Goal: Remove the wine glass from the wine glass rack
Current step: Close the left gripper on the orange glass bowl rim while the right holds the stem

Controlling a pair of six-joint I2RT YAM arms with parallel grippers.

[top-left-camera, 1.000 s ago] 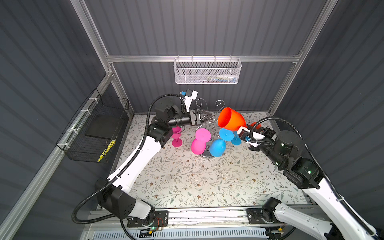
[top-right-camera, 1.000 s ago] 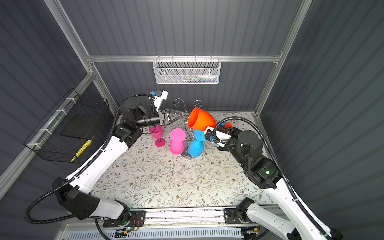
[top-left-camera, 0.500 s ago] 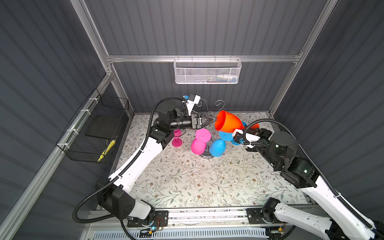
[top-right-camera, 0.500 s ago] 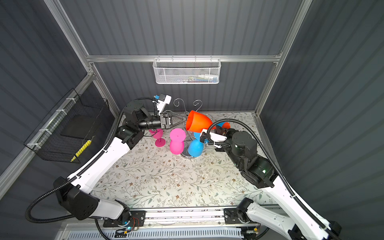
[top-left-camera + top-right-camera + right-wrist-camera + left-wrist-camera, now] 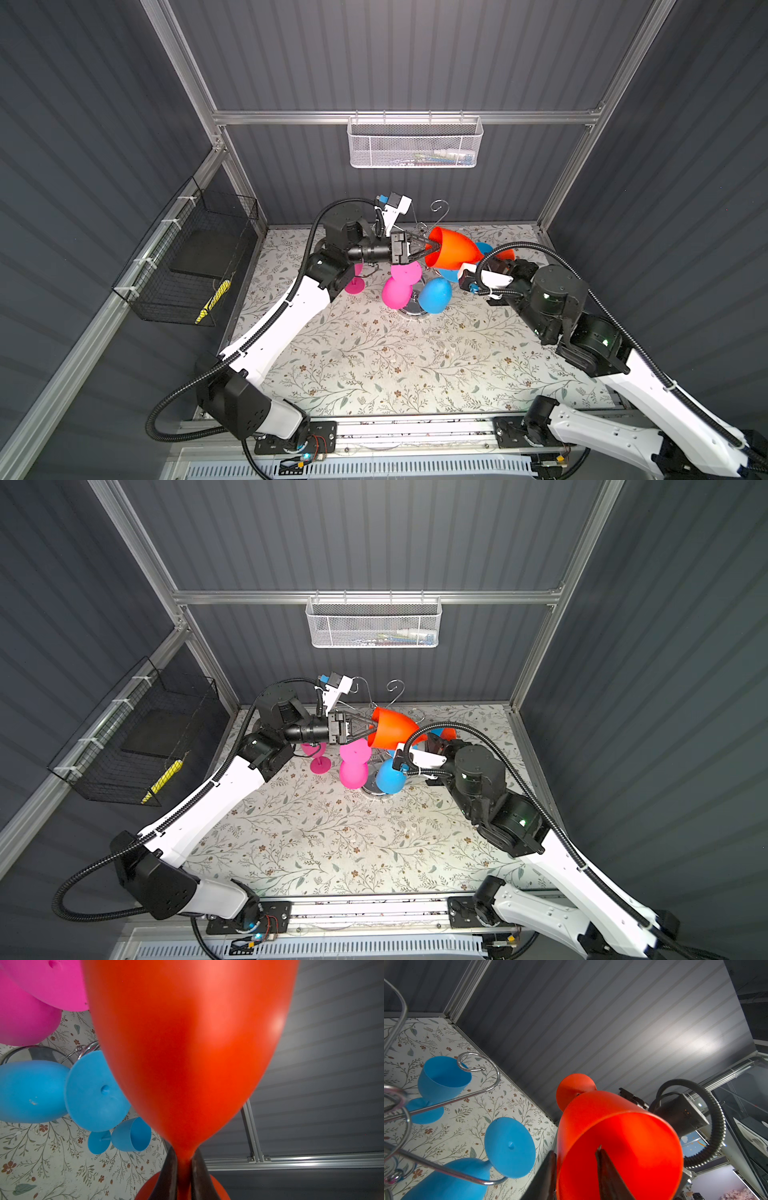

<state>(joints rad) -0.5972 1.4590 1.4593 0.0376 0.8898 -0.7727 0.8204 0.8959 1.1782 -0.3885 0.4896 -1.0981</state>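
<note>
Reaching in from the left, the left gripper (image 5: 433,247) sets its jaws astride the rim of the orange wine glass (image 5: 451,254), one finger inside the bowl and one outside; whether they pinch yet I cannot tell. The glass lies sideways in the air, clear of the wine glass rack (image 5: 410,310), where a pink glass (image 5: 395,291) and a blue glass (image 5: 434,295) hang. At right, the jaws of the right gripper (image 5: 184,1160) clamp its stem, so removal looks done; only a handover or setting it on the worktop (image 5: 374,365) seems left.
</note>
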